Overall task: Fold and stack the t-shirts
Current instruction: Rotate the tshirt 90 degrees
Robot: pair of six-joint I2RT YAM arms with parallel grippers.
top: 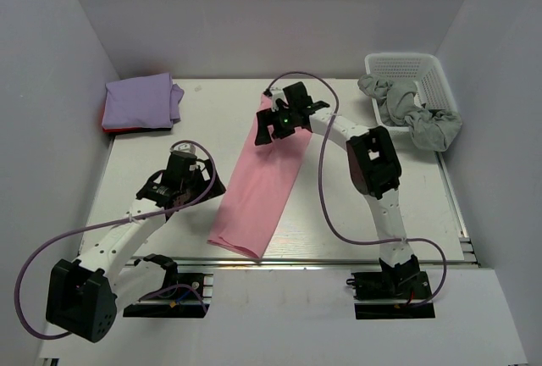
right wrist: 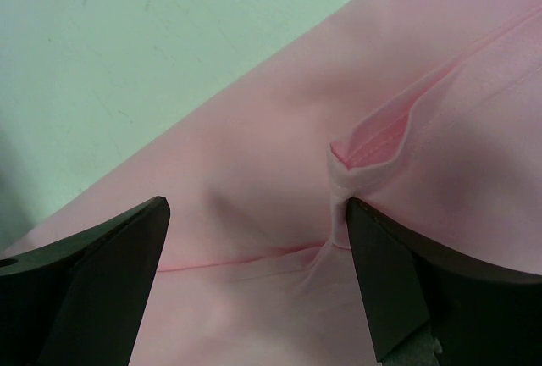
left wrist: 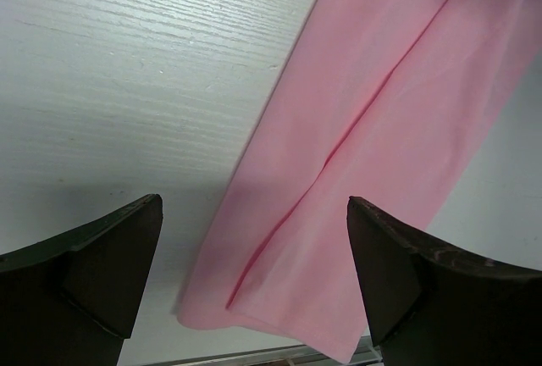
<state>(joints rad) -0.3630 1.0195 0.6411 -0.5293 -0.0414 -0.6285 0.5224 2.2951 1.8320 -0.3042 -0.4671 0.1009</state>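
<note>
A light pink t-shirt (top: 258, 188) lies folded into a long narrow strip, running from the table's far middle down to the near edge. My right gripper (top: 273, 124) is open just above its far end; the right wrist view shows pink cloth (right wrist: 254, 213) with a small raised pucker between the jaws. My left gripper (top: 182, 181) is open, left of the strip's near end; its view shows the near corner of the pink shirt (left wrist: 339, 213). A folded lavender t-shirt (top: 140, 100) lies at the far left on a red one (top: 114, 127), of which only an edge shows.
A white basket (top: 415, 86) stands at the far right with grey cloth (top: 423, 120) hanging over its rim. White walls enclose the table (top: 169, 154) on three sides. A metal rail (top: 322, 257) runs along the near edge.
</note>
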